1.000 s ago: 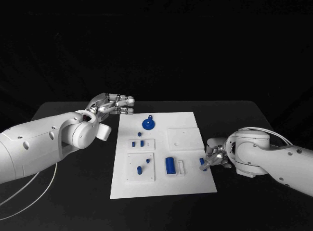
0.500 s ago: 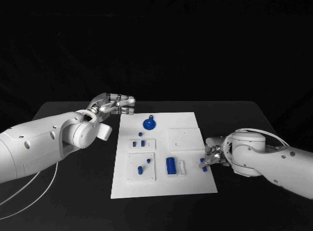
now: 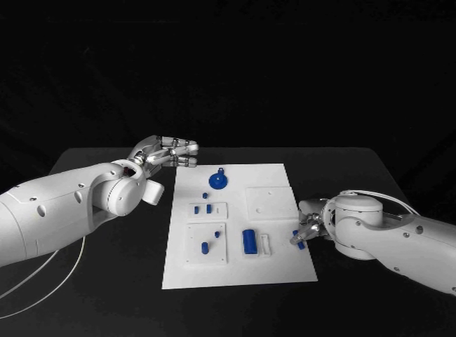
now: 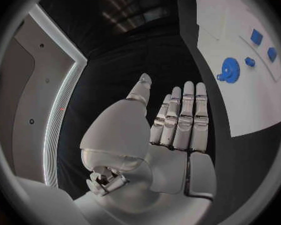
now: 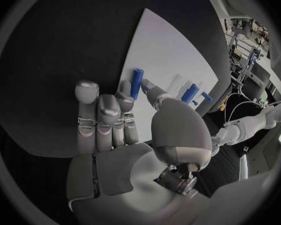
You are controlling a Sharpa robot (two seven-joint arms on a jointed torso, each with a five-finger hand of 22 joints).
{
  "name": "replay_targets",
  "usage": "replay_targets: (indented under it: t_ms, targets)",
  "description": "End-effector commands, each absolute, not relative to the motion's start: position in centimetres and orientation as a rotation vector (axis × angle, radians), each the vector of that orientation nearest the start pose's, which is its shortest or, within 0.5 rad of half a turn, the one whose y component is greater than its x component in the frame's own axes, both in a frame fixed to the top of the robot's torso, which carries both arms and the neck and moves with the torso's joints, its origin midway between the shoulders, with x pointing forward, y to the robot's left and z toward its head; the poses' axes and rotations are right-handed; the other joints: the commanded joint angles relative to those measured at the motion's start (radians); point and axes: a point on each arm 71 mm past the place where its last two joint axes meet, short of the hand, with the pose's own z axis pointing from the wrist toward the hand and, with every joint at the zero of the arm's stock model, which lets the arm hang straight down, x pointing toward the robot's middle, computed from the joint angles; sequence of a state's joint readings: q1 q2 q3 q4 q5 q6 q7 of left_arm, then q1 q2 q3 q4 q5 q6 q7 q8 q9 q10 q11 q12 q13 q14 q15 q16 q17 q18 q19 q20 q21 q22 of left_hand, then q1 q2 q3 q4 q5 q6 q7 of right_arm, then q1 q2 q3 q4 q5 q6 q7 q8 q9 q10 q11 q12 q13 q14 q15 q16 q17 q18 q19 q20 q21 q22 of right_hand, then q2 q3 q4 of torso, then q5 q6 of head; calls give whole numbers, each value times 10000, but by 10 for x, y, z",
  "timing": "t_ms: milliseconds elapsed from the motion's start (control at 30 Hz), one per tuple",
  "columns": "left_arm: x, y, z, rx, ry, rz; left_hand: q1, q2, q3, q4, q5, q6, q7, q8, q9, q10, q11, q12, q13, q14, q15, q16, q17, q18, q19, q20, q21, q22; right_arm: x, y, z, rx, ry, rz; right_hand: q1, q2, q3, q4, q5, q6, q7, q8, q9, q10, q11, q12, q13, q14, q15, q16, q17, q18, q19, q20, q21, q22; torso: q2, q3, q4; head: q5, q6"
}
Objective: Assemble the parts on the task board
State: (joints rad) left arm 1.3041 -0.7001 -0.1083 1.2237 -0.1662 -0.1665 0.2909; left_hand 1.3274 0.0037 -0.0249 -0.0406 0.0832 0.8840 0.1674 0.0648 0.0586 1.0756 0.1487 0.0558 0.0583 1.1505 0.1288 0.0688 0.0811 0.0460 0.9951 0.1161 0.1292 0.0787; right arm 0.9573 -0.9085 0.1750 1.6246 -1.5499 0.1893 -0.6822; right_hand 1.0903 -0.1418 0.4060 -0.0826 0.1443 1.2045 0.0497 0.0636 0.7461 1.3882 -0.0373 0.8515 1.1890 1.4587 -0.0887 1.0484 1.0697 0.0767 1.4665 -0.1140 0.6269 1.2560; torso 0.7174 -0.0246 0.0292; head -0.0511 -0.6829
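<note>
Blue peg [image 5: 136,82] between right hand [image 5: 125,120] fingertips

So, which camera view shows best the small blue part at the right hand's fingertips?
The right wrist view: the blue part stands out clearly at the tips of the right hand, against the task board. In the head view it is a small blue sliver partly hidden by that hand.

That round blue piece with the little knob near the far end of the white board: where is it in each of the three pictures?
Head view: the round blue part lies on the task board, near its far end.
Left wrist view: the same part lies on the board beyond the left hand.
Right wrist view: I cannot make it out.
Shared landmark: the white task board.
</note>
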Motion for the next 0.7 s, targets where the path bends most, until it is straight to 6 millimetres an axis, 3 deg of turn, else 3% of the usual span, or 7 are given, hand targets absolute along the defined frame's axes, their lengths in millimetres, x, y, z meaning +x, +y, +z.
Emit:
replay_targets:
  t_ms: [33, 200, 300, 367, 467, 600, 700]
  targets:
    - [548, 216, -168, -8832, 15714, -14240, 12, -87, 13, 68, -64, -75, -1, -48, -8, -77, 7, 40, 13, -59, 11, -40, -12, 3, -63, 6, -48, -15, 441, -249, -261, -422, 22433, -1115, 254, 266, -20, -451, 356, -168, 86, -3, -6680, -90, 24, -41, 8, -14, 17, -74, -23, -102, 463, 46, -83, -28, -4, -7, -10, -10, -16]
    - [548, 216, -168, -8837, 15725, -14233, 17, -90, 16, 68, -66, -95, 1, -50, -10, -77, 7, 40, 13, -57, 11, -40, -11, 3, -64, 7, -49, -15, 439, -247, -263, -434, 22499, -1074, 470, 374, 5, -996, 904, -230, 129, -7, -6724, -133, 39, -52, 10, -19, 37, -127, -57, -88, 463, 63, -122, -28, -3, -8, 1, -24, -27]
    - [548, 216, -168, -8843, 15730, -14224, 29, -98, 22, 68, -69, -141, 7, -54, -12, -79, 6, 40, 13, -53, 10, -40, -7, 3, -66, 8, -53, -14, 439, -247, -263, -215, 22539, -884, 468, 571, 281, -1201, 1712, -182, 145, -2, -6721, -148, 27, -34, 24, -19, 22, -108, -33, -88, 471, 54, -90, -6, -2, -6, 6, -33, -21]
    - [548, 216, -168, -8851, 15740, -14214, 27, -106, 27, 79, -76, -192, 11, -58, -15, -83, 7, 40, 14, -48, 8, -38, -3, 2, -68, 8, -56, -13, 438, -246, -264, 176, 22582, -590, 159, 591, 1459, -1634, 3225, -260, 210, -9, -6739, -222, 29, -106, -4, -49, 28, -128, -39, -75, 463, 28, -36, 54, -1, -5, 8, -26, -19]
    - [548, 217, -168, -8862, 15753, -14203, 29, -114, 31, 83, -77, -278, 23, -65, -19, -94, 13, 40, 14, -46, 9, -39, -1, 2, -66, 8, -57, -11, 437, -246, -264, 657, 22671, -248, -251, 555, 2412, -1810, 4066, -242, 238, -1, -6728, -218, 22, -109, -7, -61, -7, -150, -54, -46, 459, 18, 51, 154, 0, -3, 5, -16, -29]
    - [548, 217, -168, -8871, 15768, -14196, 29, -114, 31, 83, -77, -278, 23, -65, -19, -94, 13, 40, 14, -46, 9, -39, -1, 2, -66, 8, -57, -11, 437, -248, -265, 1119, 22743, -28, -399, 564, 2648, -1844, 4148, -211, 227, -5, -6720, -201, 9, -103, -7, -56, -11, -136, -41, -38, 452, 18, 101, 239, -1, -10, 4, -25, -33]
    - [548, 217, -168, -8882, 15782, -14183, 29, -114, 31, 83, -77, -278, 23, -65, -19, -94, 13, 40, 14, -46, 9, -39, -1, 2, -66, 8, -57, -11, 438, -252, -266, 1565, 22756, 72, -456, 663, 2246, -1642, 3013, -145, 179, -3, -6702, -154, -3, -79, -1, -37, -6, -125, -35, -54, 463, 29, 97, 242, -5, -13, -4, -20, -40]
